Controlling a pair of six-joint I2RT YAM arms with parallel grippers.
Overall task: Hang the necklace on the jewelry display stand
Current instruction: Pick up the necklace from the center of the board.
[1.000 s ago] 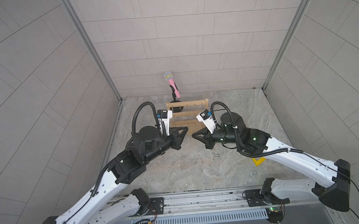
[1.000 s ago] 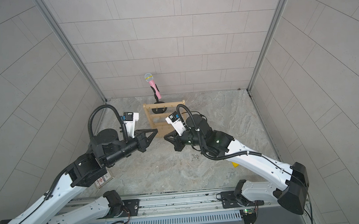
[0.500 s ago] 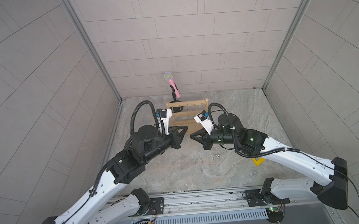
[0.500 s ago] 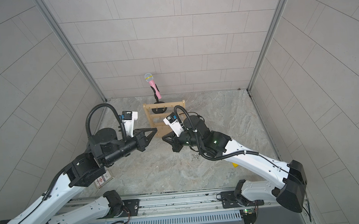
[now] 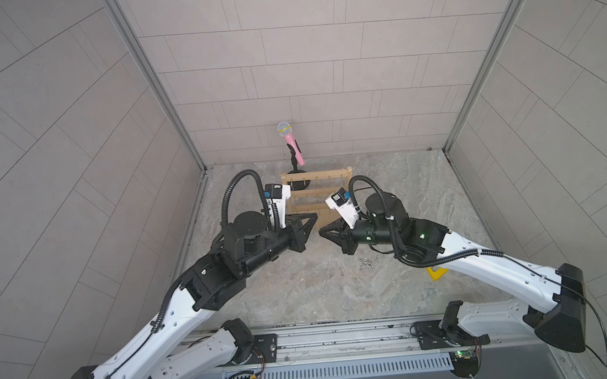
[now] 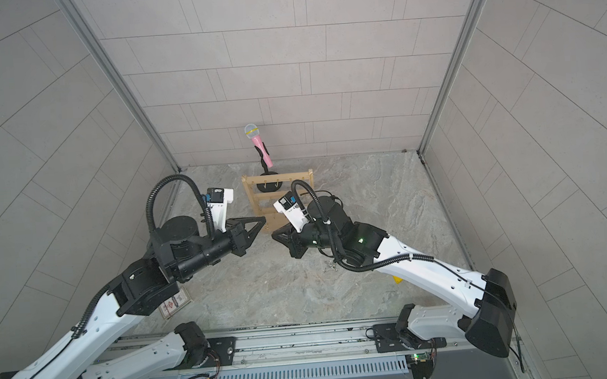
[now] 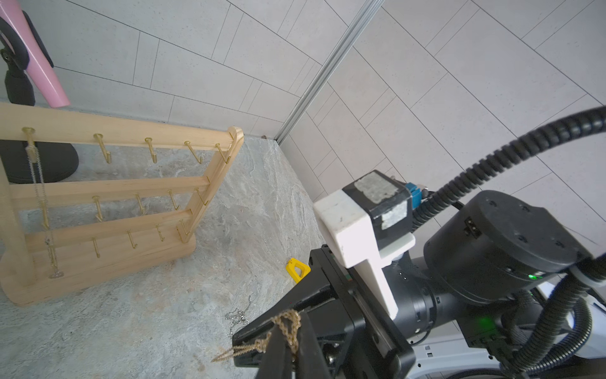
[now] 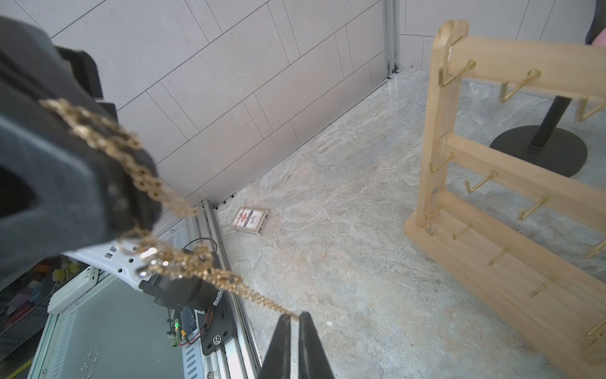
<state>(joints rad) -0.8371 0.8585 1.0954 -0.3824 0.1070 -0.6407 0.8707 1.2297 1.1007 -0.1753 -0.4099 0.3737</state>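
Note:
A gold chain necklace (image 7: 261, 344) hangs in the air between my two grippers, in front of the jewelry display stand (image 5: 315, 175) (image 6: 275, 179). My left gripper (image 7: 291, 323) (image 5: 315, 216) is shut on a bunched loop of it. From there the necklace (image 8: 183, 262) runs in a fairly straight line to my right gripper (image 8: 296, 315) (image 5: 320, 232). That gripper pinches the chain's end at its very tips, with only a thin slit between the fingers. The two grippers face each other tip to tip, just in front of the stand's base (image 7: 98, 279).
A thin silver chain (image 7: 36, 170) hangs from the stand's end hook. Another silver chain (image 5: 367, 262) lies on the floor under the right arm, near a yellow piece (image 5: 436, 272). A pink microphone (image 5: 291, 142) stands behind the stand. A card box (image 6: 174, 303) lies under the left arm.
The right arm has drifted a little toward the left gripper. The left arm has hardly moved, and the chain stays held between both.

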